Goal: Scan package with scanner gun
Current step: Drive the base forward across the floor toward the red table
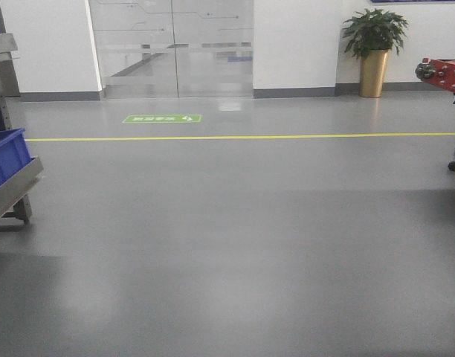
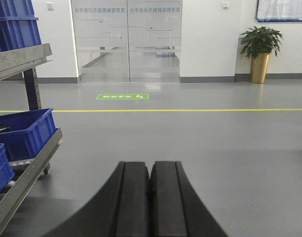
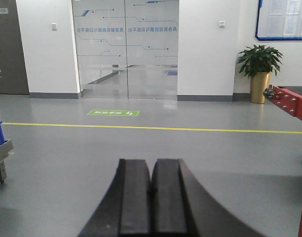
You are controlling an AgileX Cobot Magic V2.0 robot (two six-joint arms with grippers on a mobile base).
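No package and no scanner gun show in any view. My left gripper (image 2: 150,165) is shut and empty, its two black fingers pressed together, pointing out over bare grey floor. My right gripper (image 3: 151,163) is also shut and empty, held level over the floor. Neither gripper shows in the front view.
A metal rack (image 2: 22,173) with blue bins (image 2: 25,133) stands at the left, also in the front view (image 1: 6,156). A red frame (image 3: 289,101) stands at the right. A yellow floor line (image 1: 242,137), a green floor sign (image 1: 162,118), glass doors (image 1: 172,44) and a potted plant (image 1: 374,44) lie ahead.
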